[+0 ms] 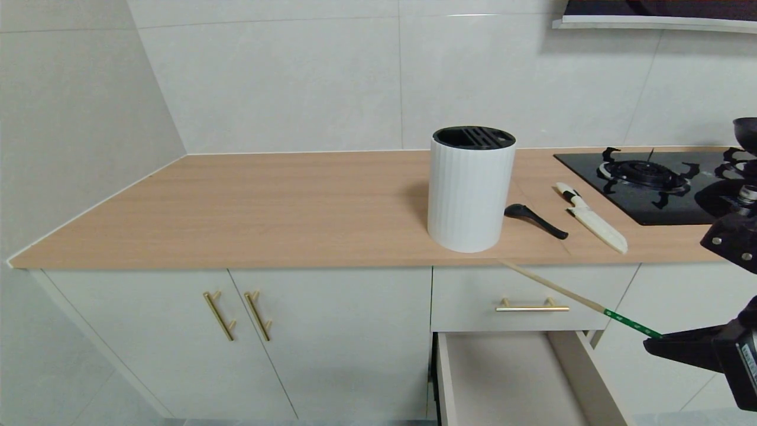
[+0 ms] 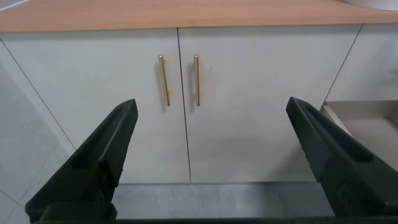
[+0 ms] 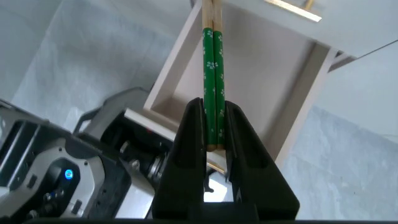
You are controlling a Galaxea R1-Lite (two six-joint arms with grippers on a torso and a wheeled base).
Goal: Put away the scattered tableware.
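Right gripper: fingers clamped on the green ends of a pair of chopsticks, held out in front of the cabinets on the robot's right, above the open drawer.
Chopsticks: two pale wooden sticks side by side, green patterned at the gripped end; they slant up and to the left across the closed drawer front toward the counter's front edge. Whether the tips touch that edge cannot be told.
Open drawer: pulled out, pale inside, below the closed drawer.
Closed drawer: gold bar handle.
Left gripper: fingers spread wide apart, holding nothing, facing the cabinet doors.
Cabinet doors: two, shut, upright gold handles just beside each other.
Countertop: wood-look.
Utensil holder: white ribbed cylinder with a black slotted top, upright near the front edge.
Black spoon: lying just right of the holder.
Knife: white blade and handle, lying flat between spoon and hob.
Gas hob: black, at the far right.
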